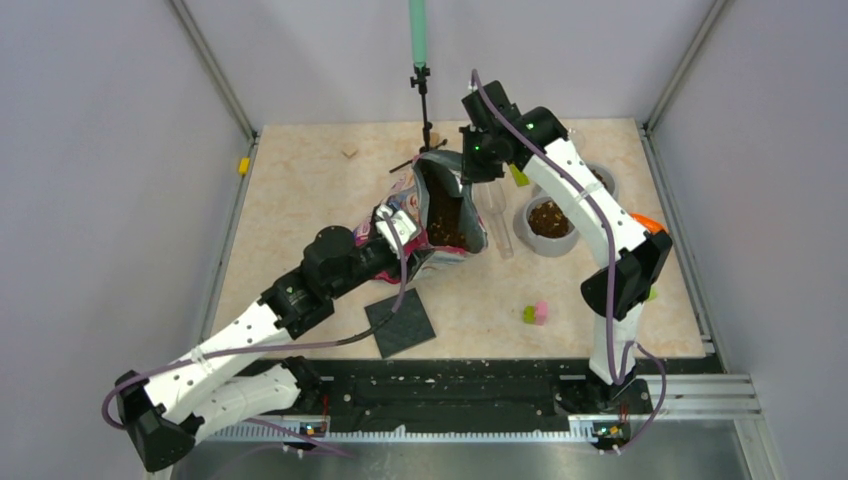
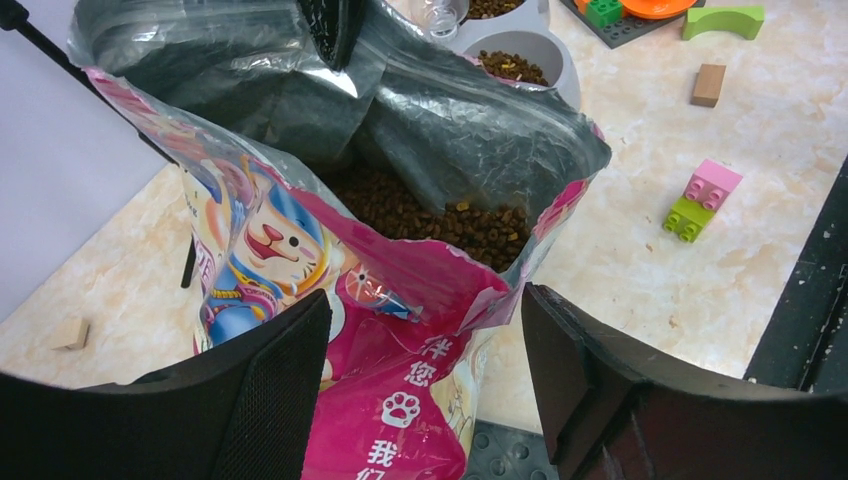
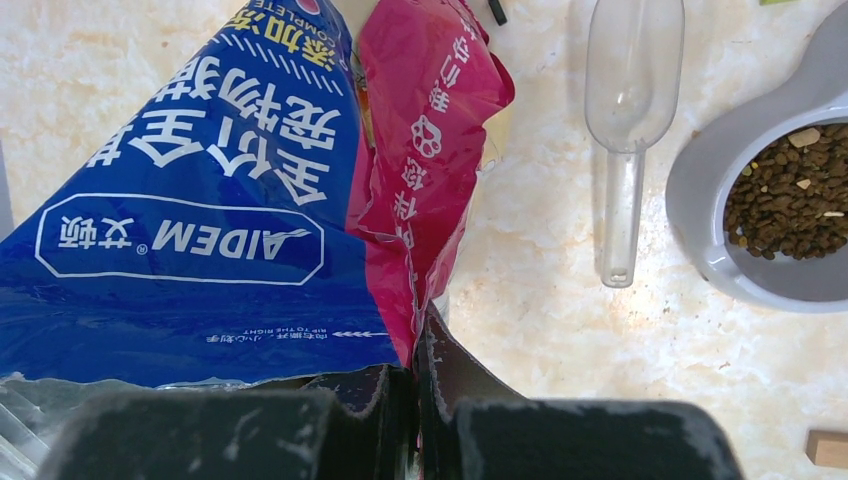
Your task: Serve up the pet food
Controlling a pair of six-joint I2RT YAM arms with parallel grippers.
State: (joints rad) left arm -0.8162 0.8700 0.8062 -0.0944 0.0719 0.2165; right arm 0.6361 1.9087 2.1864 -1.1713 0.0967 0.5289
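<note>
Two left jaws straddle the bag (image 2: pixel 400 340), pet food (image 2: pixel 425 215) heaped beyond them.

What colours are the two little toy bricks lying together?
The small plastic toy bricks are pink and lime green, clearest in the left wrist view.

"AIDEM" on the blue panel of the pet food bag (image 3: pixel 200 250), "伴您" on its pink side.
</note>
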